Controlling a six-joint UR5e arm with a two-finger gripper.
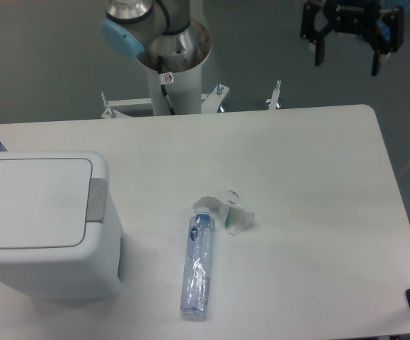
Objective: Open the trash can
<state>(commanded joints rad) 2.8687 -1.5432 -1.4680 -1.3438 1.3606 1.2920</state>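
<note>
The large boxy white plastic trash can [38, 223] sits at the table's near left corner, its flat lid closed and its grey push tab [96, 200] facing the centre. Beside it lie a crushed clear plastic bottle [198, 265] and crumpled wrapper [230, 210]. The black two-finger gripper [346, 53] hangs spread and empty, well apart beyond the far right edge.

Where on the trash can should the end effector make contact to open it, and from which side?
Go for the grey push tab at the right edge of the trash can lid, coming straight down from above. It faces upward, likely a press release. The end effector hangs open, far right.
</note>
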